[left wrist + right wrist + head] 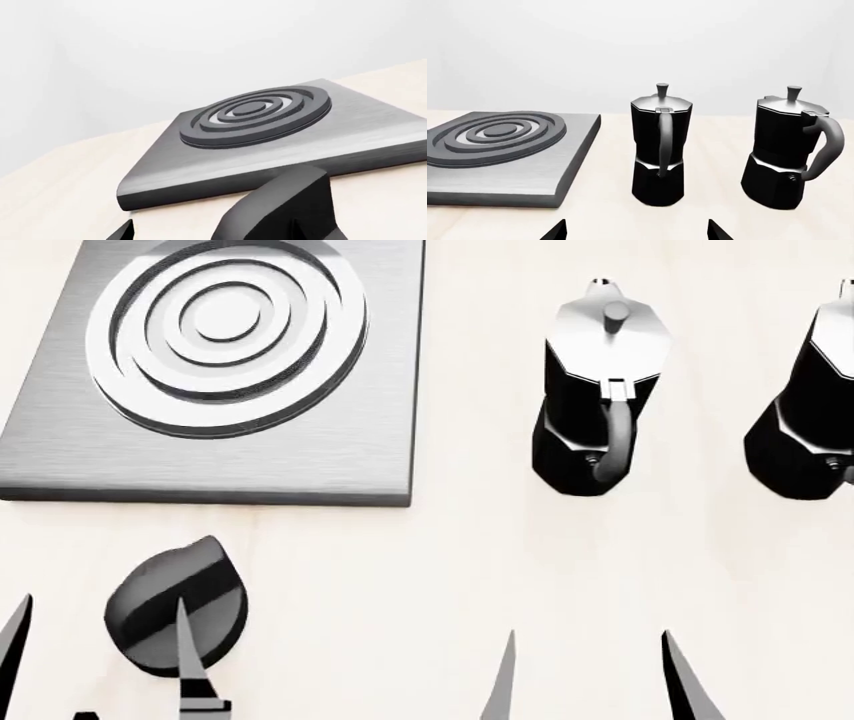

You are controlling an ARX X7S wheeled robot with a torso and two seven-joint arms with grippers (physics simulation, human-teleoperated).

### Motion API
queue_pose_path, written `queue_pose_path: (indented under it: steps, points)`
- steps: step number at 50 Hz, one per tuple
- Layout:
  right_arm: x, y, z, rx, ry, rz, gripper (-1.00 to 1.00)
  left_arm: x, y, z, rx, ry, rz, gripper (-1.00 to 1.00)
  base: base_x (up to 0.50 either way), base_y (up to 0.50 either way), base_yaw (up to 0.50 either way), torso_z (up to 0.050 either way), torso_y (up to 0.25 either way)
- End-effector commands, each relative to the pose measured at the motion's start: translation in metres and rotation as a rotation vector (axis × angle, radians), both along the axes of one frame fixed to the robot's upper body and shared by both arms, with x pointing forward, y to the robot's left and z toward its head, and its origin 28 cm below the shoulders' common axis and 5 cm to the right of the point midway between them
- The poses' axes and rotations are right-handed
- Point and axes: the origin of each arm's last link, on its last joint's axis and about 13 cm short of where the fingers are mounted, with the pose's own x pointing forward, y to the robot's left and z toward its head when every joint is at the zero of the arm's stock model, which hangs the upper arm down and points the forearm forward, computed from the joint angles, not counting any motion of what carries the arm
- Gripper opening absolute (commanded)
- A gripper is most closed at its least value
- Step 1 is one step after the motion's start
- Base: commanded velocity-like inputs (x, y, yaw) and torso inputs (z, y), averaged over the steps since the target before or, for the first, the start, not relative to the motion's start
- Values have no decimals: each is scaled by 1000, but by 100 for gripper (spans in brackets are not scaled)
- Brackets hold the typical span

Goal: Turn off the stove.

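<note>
The stove [267, 455] is a flat brushed-grey slab with a round ringed burner [224, 325] at the upper left of the head view. Its small black knob [154, 605] lies on the table in front of the slab. My left gripper [100, 645] is open. One of its fingers [187, 650] crosses in front of the knob and the other stands well to the knob's left. In the left wrist view the knob [287, 205] looms close before the slab [220, 170]. My right gripper [594, 680] is open and empty in front of the moka pots.
Two black-and-silver moka pots [601, 390] [814, 400] stand upright to the right of the stove. They also show in the right wrist view [659, 150] [787, 150], next to the slab [507, 175]. The pale wooden table [400, 580] lies under everything.
</note>
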Motion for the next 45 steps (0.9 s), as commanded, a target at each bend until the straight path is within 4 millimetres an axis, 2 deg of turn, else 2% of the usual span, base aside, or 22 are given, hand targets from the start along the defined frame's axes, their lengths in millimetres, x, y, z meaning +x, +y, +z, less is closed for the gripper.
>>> queue_pose_path:
  steps: [1, 25, 45]
  points:
    - [0, 0, 0, 0, -1, 0, 100, -1, 17, -12, -39, 66, 102, 100, 0, 0, 0, 0, 0]
    - [-1, 0, -1, -2, 0, 1, 100, -8, 21, -14, -51, 76, 125, 100, 0, 0, 0, -1, -2]
    - [-1, 1, 0, -1, -1, 6, 100, 6, 28, -20, -39, 83, 155, 100, 0, 0, 0, -1, -2]
